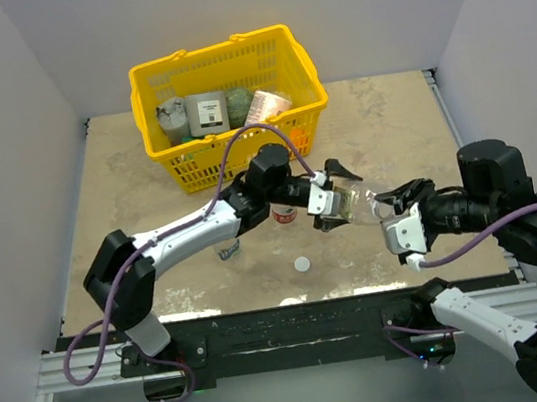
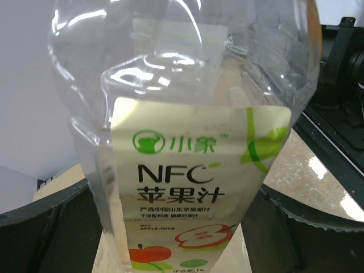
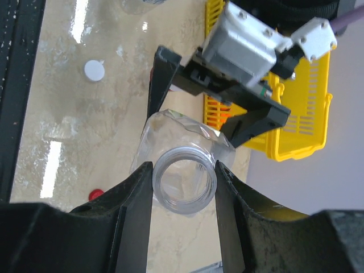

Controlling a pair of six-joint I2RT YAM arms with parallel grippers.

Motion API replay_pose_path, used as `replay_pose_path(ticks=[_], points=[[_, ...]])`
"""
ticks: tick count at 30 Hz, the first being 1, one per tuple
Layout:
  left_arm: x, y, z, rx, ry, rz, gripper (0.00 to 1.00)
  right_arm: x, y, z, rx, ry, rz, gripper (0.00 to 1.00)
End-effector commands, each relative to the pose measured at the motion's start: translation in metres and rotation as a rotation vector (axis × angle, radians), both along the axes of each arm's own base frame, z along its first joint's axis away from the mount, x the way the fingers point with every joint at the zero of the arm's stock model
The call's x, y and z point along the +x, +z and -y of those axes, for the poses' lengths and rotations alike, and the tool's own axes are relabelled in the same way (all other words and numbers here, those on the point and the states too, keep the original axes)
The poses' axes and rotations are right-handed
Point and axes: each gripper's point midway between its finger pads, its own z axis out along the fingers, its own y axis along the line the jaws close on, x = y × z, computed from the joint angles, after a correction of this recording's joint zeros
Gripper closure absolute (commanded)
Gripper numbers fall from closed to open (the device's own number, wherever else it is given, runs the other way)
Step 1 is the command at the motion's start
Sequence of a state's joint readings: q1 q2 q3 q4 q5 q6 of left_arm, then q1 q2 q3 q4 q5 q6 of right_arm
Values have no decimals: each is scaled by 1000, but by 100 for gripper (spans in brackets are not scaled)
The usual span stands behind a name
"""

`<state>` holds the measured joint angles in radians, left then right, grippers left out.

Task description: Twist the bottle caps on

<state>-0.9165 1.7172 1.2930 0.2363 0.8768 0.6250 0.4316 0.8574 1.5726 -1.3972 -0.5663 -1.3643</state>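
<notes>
Handover: right gripper [image 3: 183, 187] is clamping the large clear plastic bottle [image 3: 179, 133] by its neck; left gripper [image 3: 196, 126], contact unclear, must grip firmly next.

Plain pale walls [image 1: 249, 2] stand round a sandy stone table [image 1: 390, 132]. A black rail [image 1: 296, 320] runs along its near edge.

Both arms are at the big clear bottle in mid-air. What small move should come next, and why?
Probably close the left gripper firmly on the body of the bottle. Its jaws straddle it, the right gripper pinches the open, capless neck, and a white cap lies on the table: the right arm likely needs freeing to fetch it.
</notes>
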Motion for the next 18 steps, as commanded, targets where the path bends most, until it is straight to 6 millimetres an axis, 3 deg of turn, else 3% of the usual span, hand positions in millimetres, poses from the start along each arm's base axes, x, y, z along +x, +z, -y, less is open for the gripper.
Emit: replay_pose_path(ticks=[1, 2, 3, 4, 6, 11, 14, 17, 18], points=[[-19, 39, -37, -74, 83, -56, 100, 14, 26, 3, 87, -91, 118, 45], [-24, 30, -45, -56, 102, -114, 100, 19, 37, 3, 119, -113, 157, 33], [-24, 43, -54, -82, 140, -122, 100, 21, 46, 7, 160, -163, 164, 16], [-26, 41, -59, -74, 159, -152, 100, 22, 58, 8, 191, -179, 194, 13], [-26, 52, -67, -95, 198, -186, 100, 27, 79, 9, 214, -199, 223, 11], [-20, 60, -70, -118, 237, -240, 100, 31, 95, 11, 237, -256, 169, 11], [-21, 74, -77, -126, 257, -330, 100, 39, 115, 18, 396, -399, 134, 10], [-26, 90, -95, -151, 280, -410, 100, 41, 125, 8, 572, -466, -6, 10], [-32, 106, -105, -181, 274, -400, 100, 39, 125, 3, 637, -494, -96, 11]])
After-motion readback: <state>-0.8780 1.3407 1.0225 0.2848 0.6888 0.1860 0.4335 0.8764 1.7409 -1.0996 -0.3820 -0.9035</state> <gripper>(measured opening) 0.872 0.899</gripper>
